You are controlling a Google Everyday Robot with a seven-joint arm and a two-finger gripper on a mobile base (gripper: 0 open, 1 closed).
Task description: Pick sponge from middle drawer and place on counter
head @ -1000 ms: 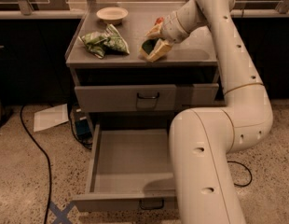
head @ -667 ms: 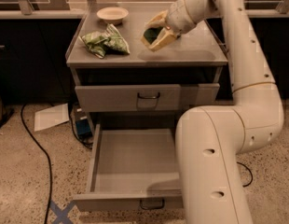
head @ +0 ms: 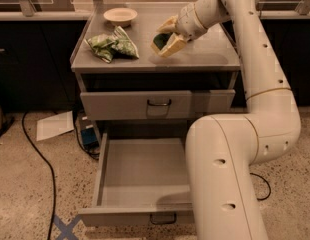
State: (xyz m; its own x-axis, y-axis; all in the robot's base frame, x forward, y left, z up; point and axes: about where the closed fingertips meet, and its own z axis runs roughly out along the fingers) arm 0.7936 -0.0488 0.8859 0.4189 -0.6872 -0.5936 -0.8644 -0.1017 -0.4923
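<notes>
My gripper [head: 166,38] hangs just above the middle of the grey counter [head: 205,59], its pale fingers [head: 174,44] shut on the dark green sponge [head: 159,39]. The sponge is held off the surface, with only its green face showing between the fingers. The middle drawer [head: 141,170] is pulled open below; what shows of its grey tray is bare, and my arm covers its right part.
One green-and-white snack bag lies on the counter's left side. A small pale bowl [head: 120,16] sits at its back left. The top drawer [head: 157,104] is closed. A cable and a sheet of paper [head: 54,125] lie on the floor at left.
The gripper with the sponge has moved slightly up and toward the back of the counter, staying above its middle. The drawer and snack bag have not moved.
</notes>
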